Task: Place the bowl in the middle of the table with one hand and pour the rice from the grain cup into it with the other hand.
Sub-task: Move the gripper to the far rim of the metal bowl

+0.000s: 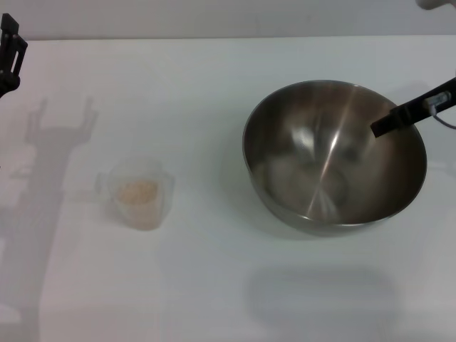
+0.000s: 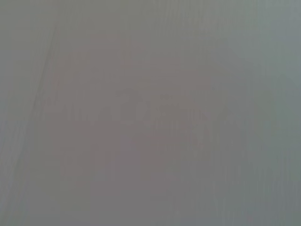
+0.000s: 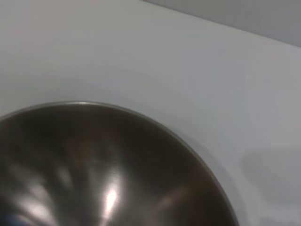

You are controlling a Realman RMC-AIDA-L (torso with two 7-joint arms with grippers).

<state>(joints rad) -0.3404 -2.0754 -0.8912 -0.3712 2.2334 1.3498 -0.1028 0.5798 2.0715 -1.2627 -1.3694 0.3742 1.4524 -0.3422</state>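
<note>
The steel bowl (image 1: 320,164) is at the right of the white table (image 1: 214,85), and a shadow lies apart from it toward the front. My right gripper (image 1: 388,125) comes in from the right and is shut on the bowl's far-right rim, with one black finger (image 1: 402,114) inside; the other is hidden. The right wrist view shows the bowl's inside (image 3: 94,165). The clear grain cup (image 1: 139,194) with rice (image 1: 137,191) stands upright at the left. My left gripper (image 1: 8,53) is at the far left edge, away from the cup; its shadow shows two spread fingers.
The left arm's long shadow (image 1: 43,185) falls on the table left of the cup. The left wrist view shows only a blank grey surface (image 2: 150,113). Bare tabletop lies between cup and bowl (image 1: 206,178).
</note>
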